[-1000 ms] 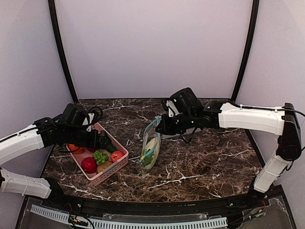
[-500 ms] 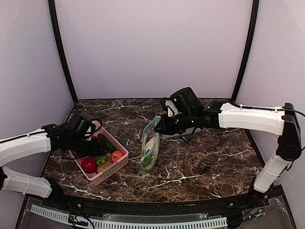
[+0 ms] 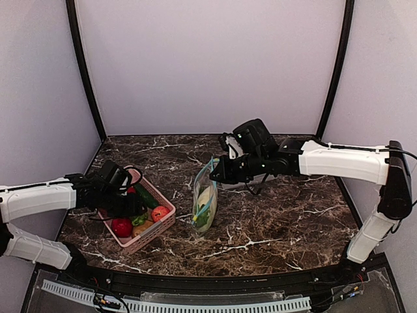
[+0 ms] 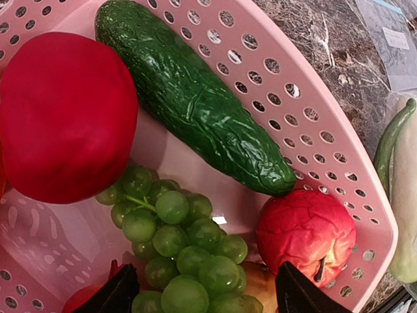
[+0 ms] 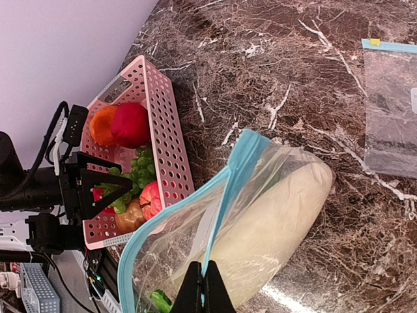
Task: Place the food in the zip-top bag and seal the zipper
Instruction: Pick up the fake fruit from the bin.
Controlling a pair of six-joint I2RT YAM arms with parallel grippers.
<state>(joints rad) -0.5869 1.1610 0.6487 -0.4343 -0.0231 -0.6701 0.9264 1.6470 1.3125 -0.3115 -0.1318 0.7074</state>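
Left gripper point(image 4: 208, 290): fingers spread wide, holding nothing. It hangs low inside the pink basket point(image 4: 326, 150), and the grape bunch point(image 4: 176, 241) sits directly under the gap between the tips. I cannot tell whether they touch it.

Around the grapes:
- A cucumber point(image 4: 195, 104) lies along the basket's side wall. Its long axis is diagonal in my wrist view, upper left to lower right.
- A big smooth red piece point(image 4: 62, 117) is on the other side.
- A wrinkled red round one point(image 4: 306, 228) is just beside my right-hand tip.

Right gripper point(image 5: 202, 287): clamped on the teal zipper point(image 5: 228, 189), holding the zip-top bag point(image 3: 205, 202) upright with its mouth gaping. A long pale cabbage-like piece point(image 5: 273, 215) and some green are already inside.

Key relation: the bag stands near the basket, on its right. My left arm is the one nearer the loose food, so the carry goes rightward and up over the basket rim to the held-open mouth. The right arm only needs to keep the mouth open.

Surface: dark marble table point(image 3: 280, 228), which looks slick, so I judge the bag would slump if let go. A second clear bag point(image 5: 391, 111) lies flat farther back. There is open room between basket and bag.
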